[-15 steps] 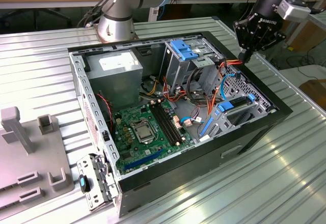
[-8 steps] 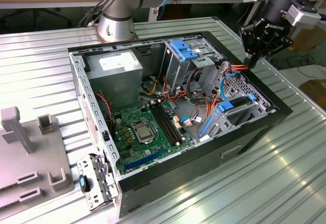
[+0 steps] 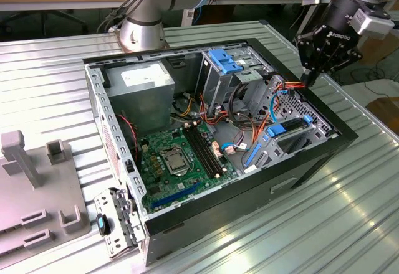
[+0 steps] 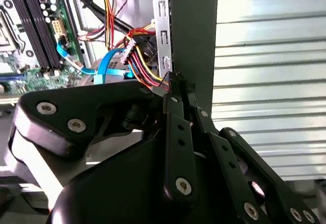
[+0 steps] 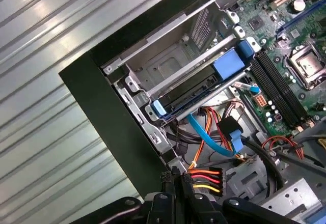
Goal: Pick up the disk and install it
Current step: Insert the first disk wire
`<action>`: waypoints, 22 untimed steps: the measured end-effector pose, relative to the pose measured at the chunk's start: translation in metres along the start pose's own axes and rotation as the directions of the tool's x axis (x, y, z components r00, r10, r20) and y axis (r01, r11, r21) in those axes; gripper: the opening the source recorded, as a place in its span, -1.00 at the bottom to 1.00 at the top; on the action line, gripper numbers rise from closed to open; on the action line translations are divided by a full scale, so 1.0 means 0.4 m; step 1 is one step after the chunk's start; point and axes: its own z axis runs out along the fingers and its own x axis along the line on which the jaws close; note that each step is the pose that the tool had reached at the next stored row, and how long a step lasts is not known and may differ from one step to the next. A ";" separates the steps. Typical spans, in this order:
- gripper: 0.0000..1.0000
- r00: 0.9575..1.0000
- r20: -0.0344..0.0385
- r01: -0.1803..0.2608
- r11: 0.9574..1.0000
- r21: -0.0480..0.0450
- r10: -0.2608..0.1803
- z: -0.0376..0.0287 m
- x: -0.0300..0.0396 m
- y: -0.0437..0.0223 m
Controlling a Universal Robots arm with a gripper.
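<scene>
The disk (image 5: 196, 87), a dark flat drive in a bright blue carrier, lies in the lower drive bay at the front corner of the open computer case (image 3: 312, 155). In the exterior view its blue carrier (image 3: 288, 126) shows inside the case near the view's right. My gripper (image 3: 309, 78) hangs over the case's far right rim, a little above and beyond the disk. Both wrist views show the black fingers closed at the tips on the black plug of a bundle of red, orange and yellow power wires (image 5: 206, 179).
A blue data cable (image 5: 214, 140) loops under the disk bay. The motherboard (image 3: 177, 159), silver power supply (image 3: 140, 90) and a blue-tabbed drive cage (image 3: 227, 62) fill the case. A grey fixture (image 3: 37, 187) stands at the exterior view's left; another arm's base (image 3: 143, 25) behind.
</scene>
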 end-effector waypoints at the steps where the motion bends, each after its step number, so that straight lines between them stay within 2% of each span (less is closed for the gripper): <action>1: -0.67 0.999 0.001 -0.038 0.999 -0.001 0.038 0.001 0.000 0.000; 4: -0.67 0.994 0.002 -0.106 0.994 -0.002 0.106 0.002 0.000 0.000; 6: -0.67 0.992 0.002 -0.125 0.992 -0.002 0.125 0.003 0.001 0.001; 10: -0.67 0.983 0.003 -0.181 0.983 -0.004 0.181 0.003 0.006 0.008; 13: -0.67 0.981 0.003 -0.195 0.981 -0.004 0.195 0.004 0.020 0.028; 17: -0.67 0.978 0.003 -0.207 0.978 -0.004 0.207 0.005 0.030 0.042; 19: -0.67 0.970 0.004 -0.244 0.970 -0.005 0.244 0.007 0.033 0.046; 20: -0.67 0.963 0.004 -0.271 0.963 -0.005 0.271 0.008 0.033 0.046; 22: -0.67 0.953 0.005 -0.303 0.953 -0.006 0.303 0.009 0.033 0.046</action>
